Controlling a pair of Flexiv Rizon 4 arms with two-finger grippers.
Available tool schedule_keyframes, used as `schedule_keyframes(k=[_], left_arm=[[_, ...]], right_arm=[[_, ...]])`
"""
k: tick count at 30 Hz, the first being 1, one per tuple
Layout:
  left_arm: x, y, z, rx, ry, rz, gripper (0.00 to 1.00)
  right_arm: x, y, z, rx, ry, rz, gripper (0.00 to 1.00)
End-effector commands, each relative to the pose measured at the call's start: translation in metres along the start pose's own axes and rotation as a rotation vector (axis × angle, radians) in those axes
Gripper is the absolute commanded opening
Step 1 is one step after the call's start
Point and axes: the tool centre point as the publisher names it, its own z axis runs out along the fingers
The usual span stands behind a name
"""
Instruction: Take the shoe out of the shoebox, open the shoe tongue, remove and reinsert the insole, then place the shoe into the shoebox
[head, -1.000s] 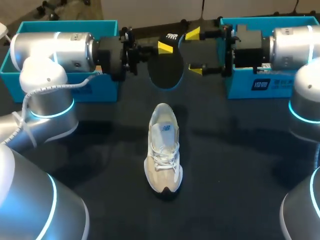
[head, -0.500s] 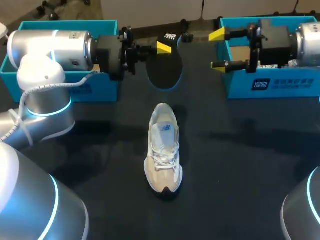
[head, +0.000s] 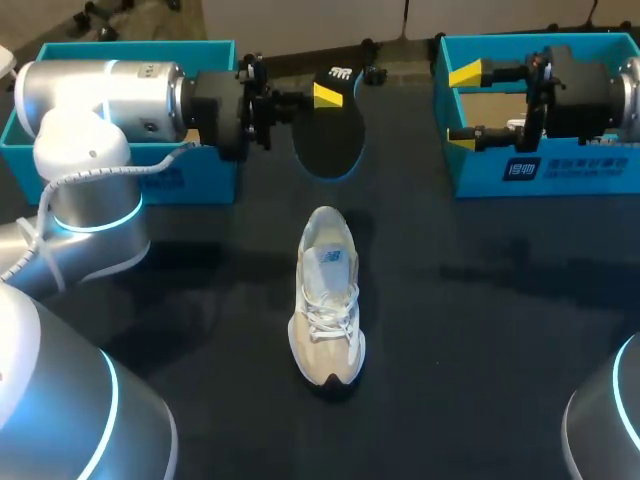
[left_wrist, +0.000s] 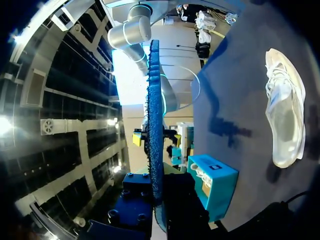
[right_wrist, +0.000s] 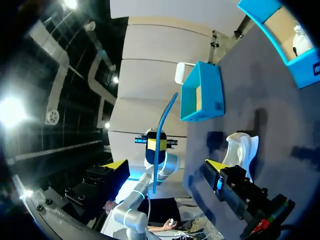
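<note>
The shoe (head: 326, 295) stands upright on its sole in the middle of the desk (head: 480, 330), toe toward the near edge, heel toward the far edge, laces tied, clear of both arms. Beyond its heel, above the desk toward the far edge, the insole (head: 330, 135) hangs in the air: dark, with a blue rim, its broad face to the head view. The left fingers (head: 327, 96) hold it by its far end, closed on it from both sides. In the left wrist view it shows edge-on, running straight out from between them. The left arm comes in level from the far left corner, passing over the left box (head: 210, 180), which sits there open. The right fingers (head: 466, 74) are spread wide and hold nothing. They hover over the left end of the right box (head: 545, 170), which stands open at the far right corner. Something white lies inside it.
</note>
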Motion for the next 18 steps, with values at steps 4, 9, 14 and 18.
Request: schedule_keyframes(k=[4, 9, 14, 18], left_arm=[[-0.011, -0.006, 0.003, 0.002, -0.008, -0.247, 0.00], [-0.010, -0.013, 0.002, 0.012, 0.051, -0.479, 0.00], [-0.006, -0.016, 0.001, -0.035, 0.045, -0.798, 0.00], [0.001, -0.016, 0.001, -0.056, 0.071, -1.073, 0.00]], right_arm=[[0.001, -0.002, 0.001, -0.004, -0.002, 0.001, 1.00], [0.001, -0.002, 0.001, -0.004, -0.002, 0.001, 1.00], [0.001, -0.002, 0.001, -0.004, -0.002, 0.001, 1.00], [0.001, -0.002, 0.001, -0.004, -0.002, 0.001, 1.00]])
